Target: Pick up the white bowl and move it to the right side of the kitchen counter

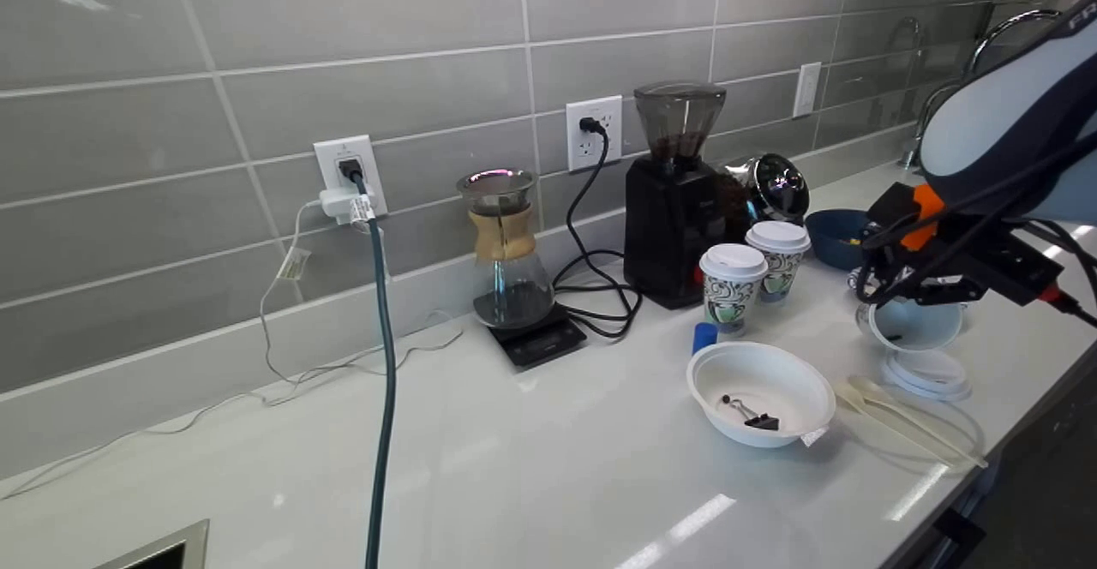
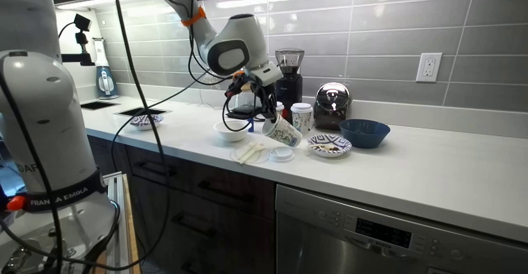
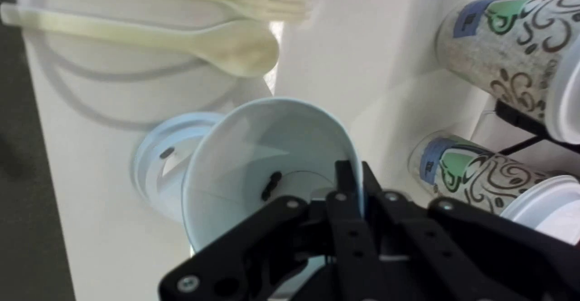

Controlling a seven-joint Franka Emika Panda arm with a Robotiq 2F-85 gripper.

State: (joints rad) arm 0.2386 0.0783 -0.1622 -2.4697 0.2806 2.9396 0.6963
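The white bowl (image 1: 728, 369) sits upright on the kitchen counter (image 1: 548, 458), with a black clip and a small dark bit inside. It also shows in an exterior view (image 2: 232, 133), beside the fork and spoon. The bowl is out of the wrist view. My gripper (image 3: 355, 172) is shut on the rim of a paper cup (image 3: 272, 133), one finger inside the wall and one outside. The cup is tilted, with a dark bit inside; its patterned side shows in an exterior view (image 2: 285, 133). The gripper (image 2: 270, 117) is apart from the white bowl.
Two lidded paper cups (image 1: 733, 286) stand by the black grinder (image 1: 673, 218). A white lid (image 2: 281, 153) lies below the held cup. A fork and spoon (image 3: 235, 49) lie near the counter's front edge. The patterned plate (image 2: 329, 150) and dark blue bowl (image 2: 365, 135) are close by.
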